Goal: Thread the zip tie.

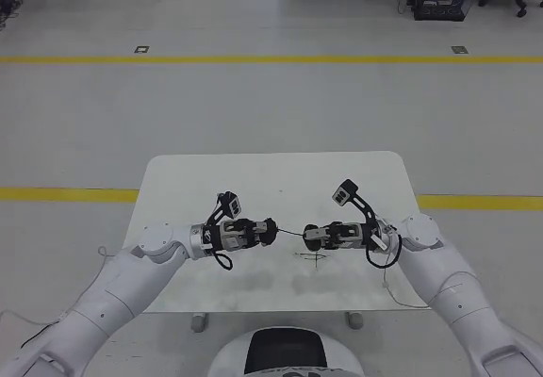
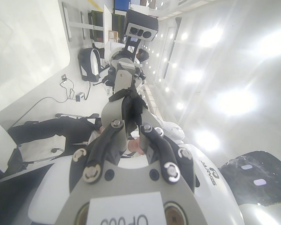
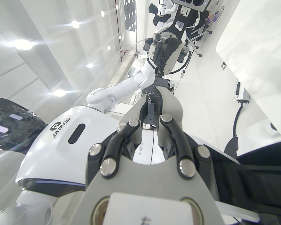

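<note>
Your thin black plastic zip tie (image 1: 290,232) is held in the air above the middle of the white rectangular desk (image 1: 172,188), the left pincer (image 1: 271,228) clamped on one end and the right pincer (image 1: 308,233) clamped on the other. Push while tail and head are misaligned and I'd expect the tie to buckle; loosen both grips and it drops to the desk.
</note>
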`<act>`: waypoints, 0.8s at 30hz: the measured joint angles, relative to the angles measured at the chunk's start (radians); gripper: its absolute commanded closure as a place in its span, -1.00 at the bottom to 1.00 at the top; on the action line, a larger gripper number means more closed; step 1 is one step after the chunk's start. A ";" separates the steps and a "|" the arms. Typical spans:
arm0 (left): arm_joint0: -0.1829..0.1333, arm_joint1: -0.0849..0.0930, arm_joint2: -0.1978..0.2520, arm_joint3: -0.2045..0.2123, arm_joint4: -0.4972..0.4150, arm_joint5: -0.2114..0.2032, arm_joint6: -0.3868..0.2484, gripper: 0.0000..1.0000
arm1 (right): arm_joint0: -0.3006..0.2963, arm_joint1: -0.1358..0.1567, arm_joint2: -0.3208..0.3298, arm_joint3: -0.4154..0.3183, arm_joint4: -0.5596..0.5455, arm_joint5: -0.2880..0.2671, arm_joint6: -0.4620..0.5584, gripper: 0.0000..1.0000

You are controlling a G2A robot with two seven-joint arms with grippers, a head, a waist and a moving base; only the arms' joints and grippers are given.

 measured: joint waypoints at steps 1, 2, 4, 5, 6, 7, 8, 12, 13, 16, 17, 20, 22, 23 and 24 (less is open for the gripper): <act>0.000 0.000 -0.001 0.000 0.000 0.000 -0.001 1.00 | 0.000 0.000 0.001 0.000 0.000 0.000 0.000 0.82; 0.001 -0.001 -0.001 0.000 0.001 0.001 -0.001 1.00 | -0.001 0.000 0.002 0.001 0.000 0.000 0.000 0.82; 0.002 -0.002 -0.003 0.000 0.002 0.002 -0.003 1.00 | -0.001 -0.001 0.003 0.001 0.000 0.000 0.000 0.82; 0.002 -0.003 -0.004 0.000 0.002 0.003 -0.003 1.00 | -0.002 -0.001 0.004 0.001 0.000 0.000 0.000 0.82; 0.003 -0.003 -0.004 0.000 0.003 0.003 -0.004 1.00 | -0.002 -0.001 0.005 0.002 0.000 0.000 0.000 0.80; 0.003 -0.004 -0.005 0.000 0.004 0.004 -0.004 1.00 | -0.003 -0.001 0.005 0.002 0.000 0.000 0.000 0.80; 0.004 -0.004 -0.006 0.000 0.005 0.005 -0.005 1.00 | -0.003 -0.002 0.006 0.003 0.000 0.000 0.000 0.78; 0.005 -0.006 -0.008 -0.001 0.012 0.006 -0.004 1.00 | -0.002 -0.003 0.008 0.007 0.000 0.000 0.000 0.78; 0.005 -0.006 -0.009 -0.001 0.013 0.006 -0.004 1.00 | -0.002 -0.004 0.009 0.008 0.000 0.000 0.000 0.78; 0.007 -0.008 -0.011 -0.001 0.014 0.007 -0.004 1.00 | -0.002 -0.005 0.010 0.009 -0.001 0.000 0.000 0.90; 0.008 -0.008 -0.012 -0.001 0.014 0.008 -0.005 1.00 | -0.002 -0.005 0.010 0.009 -0.002 0.000 0.000 0.96; 0.009 -0.009 -0.015 -0.001 0.017 0.010 -0.005 1.00 | -0.002 -0.006 0.011 0.012 -0.004 0.000 0.000 1.00; 0.010 -0.010 -0.016 -0.001 0.018 0.011 -0.006 1.00 | -0.002 -0.007 0.012 0.013 -0.006 0.000 0.000 1.00; 0.010 -0.010 -0.017 -0.001 0.019 0.011 -0.006 1.00 | -0.002 -0.007 0.012 0.013 -0.007 0.000 0.000 1.00; 0.010 -0.011 -0.017 0.000 0.021 0.011 -0.005 1.00 | -0.002 -0.007 0.013 0.014 -0.007 0.000 0.000 1.00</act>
